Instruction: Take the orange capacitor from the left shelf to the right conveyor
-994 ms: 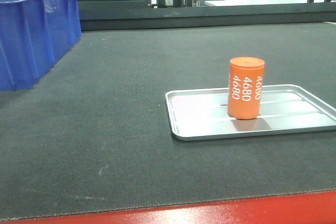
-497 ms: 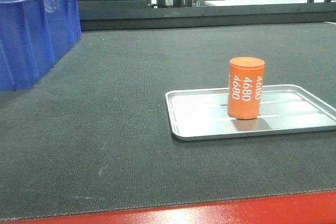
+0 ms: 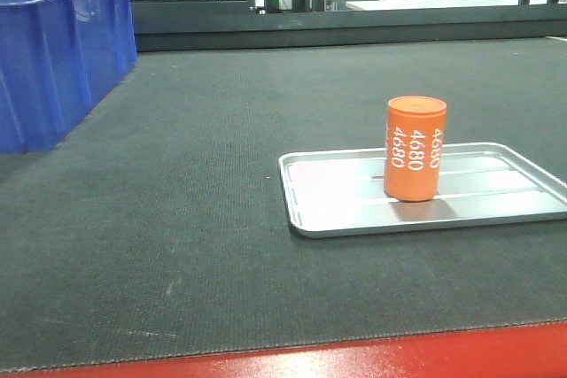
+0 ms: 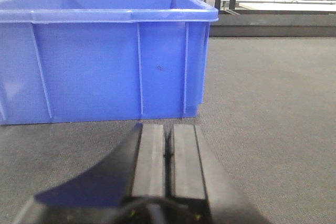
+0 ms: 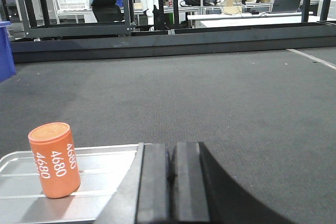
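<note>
The orange capacitor (image 3: 415, 150) stands upright on a shallow silver tray (image 3: 341, 192), white "4680" down its side. The tray lies on the dark grey belt of the right conveyor (image 3: 221, 121), behind its red front edge (image 3: 372, 356). In the right wrist view the capacitor (image 5: 54, 159) is to the left of my right gripper (image 5: 171, 146), which is shut on nothing and is held back short of the tray (image 5: 105, 179). My left gripper (image 4: 168, 127) is shut and empty, held back short of the belt in front of a blue bin. The left shelf is out of view.
A large blue plastic bin (image 3: 53, 50) sits on the belt at the far left, filling the upper left of the left wrist view (image 4: 105, 56). A dark raised rail (image 3: 354, 28) runs along the belt's far side, with racks and desks behind it.
</note>
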Action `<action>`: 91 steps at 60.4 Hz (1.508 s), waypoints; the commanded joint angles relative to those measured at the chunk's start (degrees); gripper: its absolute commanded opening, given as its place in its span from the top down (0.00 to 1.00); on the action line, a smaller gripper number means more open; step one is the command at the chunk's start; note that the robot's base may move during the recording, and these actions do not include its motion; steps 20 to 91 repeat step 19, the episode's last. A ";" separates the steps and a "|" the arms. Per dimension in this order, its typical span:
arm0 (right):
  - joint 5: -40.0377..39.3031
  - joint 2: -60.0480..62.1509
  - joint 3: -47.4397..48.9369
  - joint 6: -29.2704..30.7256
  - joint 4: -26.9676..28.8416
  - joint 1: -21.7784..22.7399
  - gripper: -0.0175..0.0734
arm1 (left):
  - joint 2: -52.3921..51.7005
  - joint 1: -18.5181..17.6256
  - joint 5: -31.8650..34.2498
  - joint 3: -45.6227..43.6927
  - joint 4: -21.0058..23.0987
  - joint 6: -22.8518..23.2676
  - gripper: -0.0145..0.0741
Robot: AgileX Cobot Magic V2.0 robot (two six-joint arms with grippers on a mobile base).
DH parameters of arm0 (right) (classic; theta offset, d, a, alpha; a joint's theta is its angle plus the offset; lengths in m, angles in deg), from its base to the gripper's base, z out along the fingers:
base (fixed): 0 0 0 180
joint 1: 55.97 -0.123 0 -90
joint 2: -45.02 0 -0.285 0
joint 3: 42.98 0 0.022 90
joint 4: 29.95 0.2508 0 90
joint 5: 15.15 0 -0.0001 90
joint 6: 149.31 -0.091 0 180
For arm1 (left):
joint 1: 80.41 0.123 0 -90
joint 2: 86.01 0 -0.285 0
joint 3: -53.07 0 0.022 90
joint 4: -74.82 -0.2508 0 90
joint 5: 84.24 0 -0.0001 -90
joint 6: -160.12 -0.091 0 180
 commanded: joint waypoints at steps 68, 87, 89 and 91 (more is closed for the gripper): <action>-5.34 1.29 1.20 0.39 -0.79 -0.10 0.75 | -0.40 -0.12 4.95 1.25 0.18 0.00 0.98; -5.34 1.29 1.20 0.39 -0.79 -0.10 0.75 | -0.40 -0.12 4.95 1.25 0.18 0.00 0.98; -5.34 1.29 1.20 0.39 -0.79 -0.10 0.75 | -0.40 -0.12 4.95 1.25 0.18 0.00 0.98; -5.34 1.29 1.20 0.39 -0.79 -0.10 0.75 | -0.40 -0.12 4.95 1.25 0.18 0.00 0.98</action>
